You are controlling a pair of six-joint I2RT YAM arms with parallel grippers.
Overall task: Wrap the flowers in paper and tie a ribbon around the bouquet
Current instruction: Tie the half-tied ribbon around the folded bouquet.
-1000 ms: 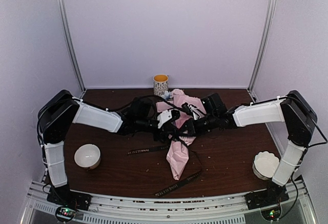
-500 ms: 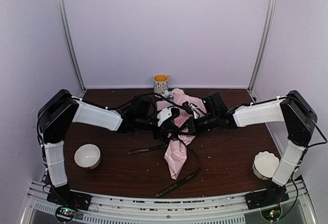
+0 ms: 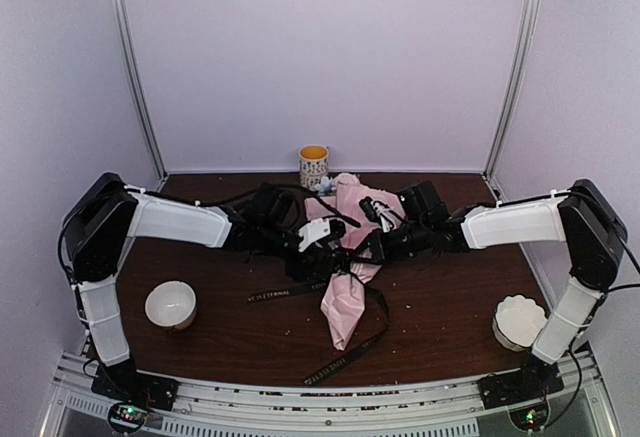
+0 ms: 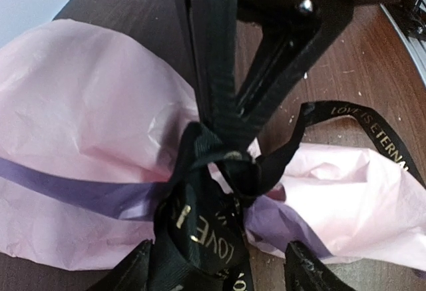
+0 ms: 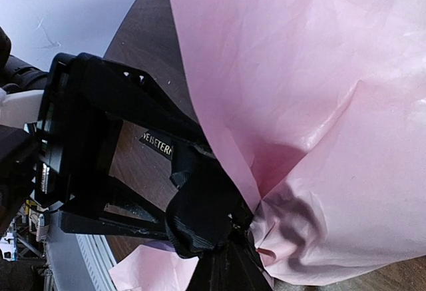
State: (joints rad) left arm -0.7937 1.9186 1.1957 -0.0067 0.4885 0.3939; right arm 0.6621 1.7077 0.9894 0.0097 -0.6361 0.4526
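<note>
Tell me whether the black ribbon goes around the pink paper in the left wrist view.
Yes, the black ribbon is bunched into a knot that cinches the pink paper at its narrowed middle.

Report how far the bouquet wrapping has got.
Not finished yet: the pink paper is rolled into a cone and the black ribbon is knotted round its waist. In hand: the right gripper is shut on a ribbon strand at the knot; the left gripper stands open astride it. Left: probably tightening the tie and letting go; the tails trail loose on the table.
</note>
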